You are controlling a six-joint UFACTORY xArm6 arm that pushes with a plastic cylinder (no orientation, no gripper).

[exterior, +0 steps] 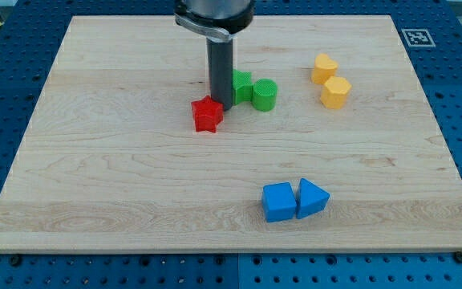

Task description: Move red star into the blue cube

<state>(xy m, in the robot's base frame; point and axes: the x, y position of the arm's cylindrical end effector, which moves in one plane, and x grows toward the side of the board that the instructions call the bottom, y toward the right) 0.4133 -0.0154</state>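
Note:
The red star (pixel 206 114) lies on the wooden board (pixel 119 160), left of centre in the upper half. My tip (pixel 220 107) stands just at the star's upper right edge, touching or nearly touching it. The blue cube (pixel 278 201) sits in the lower part of the board, right of centre, well below and to the right of the star. A blue triangular block (pixel 312 197) touches the cube's right side.
A green block (pixel 241 85) and a green cylinder (pixel 265 94) sit just right of my tip. Two yellow blocks (pixel 324 69) (pixel 336 92) lie at the upper right. A marker tag (pixel 415 37) is at the board's top right corner.

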